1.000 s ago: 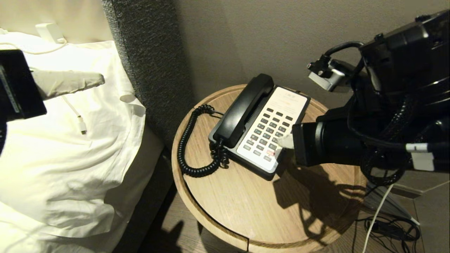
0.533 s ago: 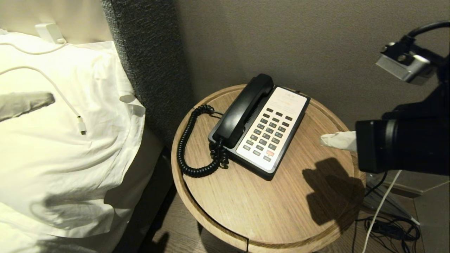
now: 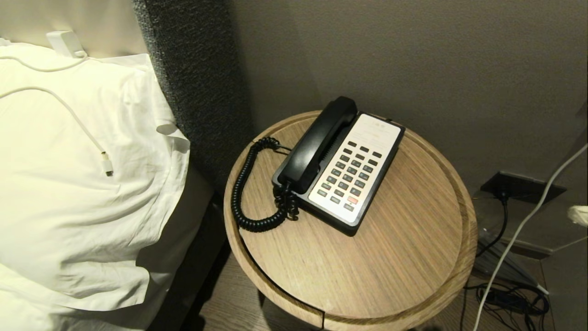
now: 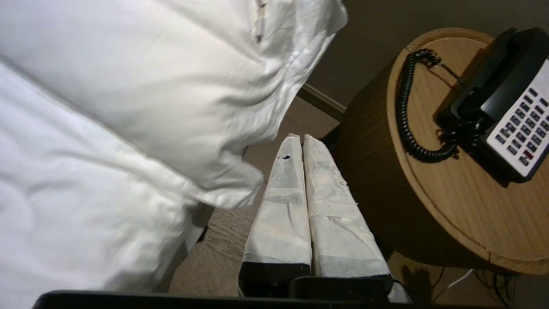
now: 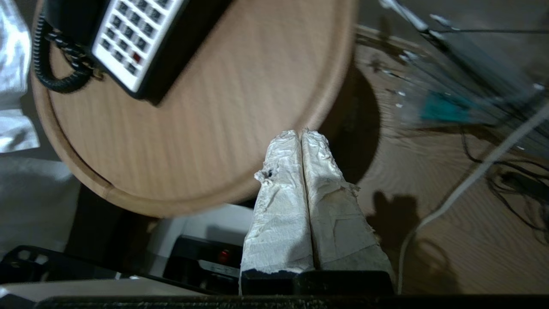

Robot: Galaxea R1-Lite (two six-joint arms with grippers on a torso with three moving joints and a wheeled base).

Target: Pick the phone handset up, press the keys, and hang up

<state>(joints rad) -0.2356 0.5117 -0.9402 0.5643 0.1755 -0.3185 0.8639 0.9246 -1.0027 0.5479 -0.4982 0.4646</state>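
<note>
Handset [image 3: 317, 145] rests in its cradle on the left side of the phone, keys [image 3: 350, 177] just to its right, all on the round table [image 3: 367, 276]. My left gripper [image 4: 300, 143] hangs closed and empty between pillow [image 4: 150, 86] and table. My right gripper [image 5: 299, 135] is closed and empty off the table's right edge.

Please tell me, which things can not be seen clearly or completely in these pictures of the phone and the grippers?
- Key labels: head view, too small to read.
- Handset: right wrist view, cut off by the top edge.
- Right gripper: head view, only a tip at the right edge.
- Left gripper: absent from the head view.
- Floor cables: right wrist view, blurred.
</note>
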